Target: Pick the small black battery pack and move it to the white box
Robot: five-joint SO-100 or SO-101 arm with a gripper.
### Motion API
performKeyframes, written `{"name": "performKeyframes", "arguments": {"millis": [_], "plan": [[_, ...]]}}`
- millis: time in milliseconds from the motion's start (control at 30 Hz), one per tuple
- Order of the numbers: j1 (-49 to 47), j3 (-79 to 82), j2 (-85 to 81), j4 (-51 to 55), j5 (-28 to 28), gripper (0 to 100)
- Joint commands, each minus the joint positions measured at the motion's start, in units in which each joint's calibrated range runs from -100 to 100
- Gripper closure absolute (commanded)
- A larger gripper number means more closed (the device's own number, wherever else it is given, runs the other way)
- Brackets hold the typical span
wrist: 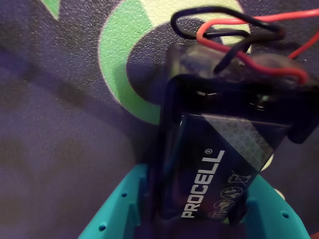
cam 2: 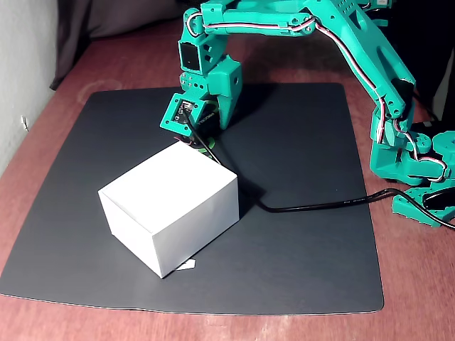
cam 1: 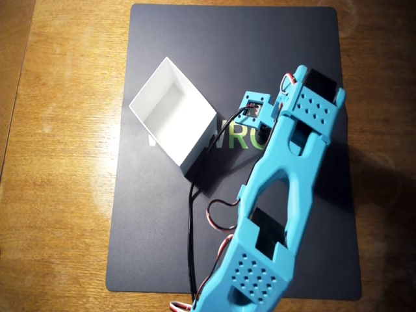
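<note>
The small black battery pack [wrist: 209, 149] fills the wrist view, with "PROCELL" in white on top and red and black wires [wrist: 234, 35] looped at its far end. It lies over a green letter on the dark mat. My gripper [wrist: 202, 179] has its teal fingers [wrist: 122, 209] pressed against both long sides of the pack, shut on it. In the fixed view the gripper [cam 2: 206, 131] is low at the mat, just behind the white box [cam 2: 170, 206]. From overhead the box [cam 1: 170, 110] is open-topped, left of the arm, which hides the gripper and pack.
A dark mat [cam 1: 156, 247] covers the wooden table. A black cable [cam 2: 320, 206] runs across the mat from the wrist to the right edge. The arm's base [cam 2: 412, 163] stands at the right of the fixed view.
</note>
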Motion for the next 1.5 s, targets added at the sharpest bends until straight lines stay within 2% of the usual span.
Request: {"name": "performKeyframes", "arguments": {"millis": [0,167,267,333,400,500,733,1067,1167,1467], "plan": [[-4.2,3.9,0.8,1.4,0.9,81],[-5.7,3.9,0.8,1.5,1.9,81],[-5.7,3.9,0.8,1.7,0.8,71],[-5.7,3.9,0.8,1.7,-2.0,63],[-5.7,3.9,0.8,1.7,-3.9,60],[-6.7,3.8,0.8,1.3,-6.1,60],[-7.7,2.8,0.7,-3.5,-7.5,60],[-17.7,2.7,-0.1,-5.5,-7.6,60],[-19.6,2.7,-0.1,-5.5,-9.3,60],[-14.4,3.7,0.0,-3.5,-9.6,60]]}}
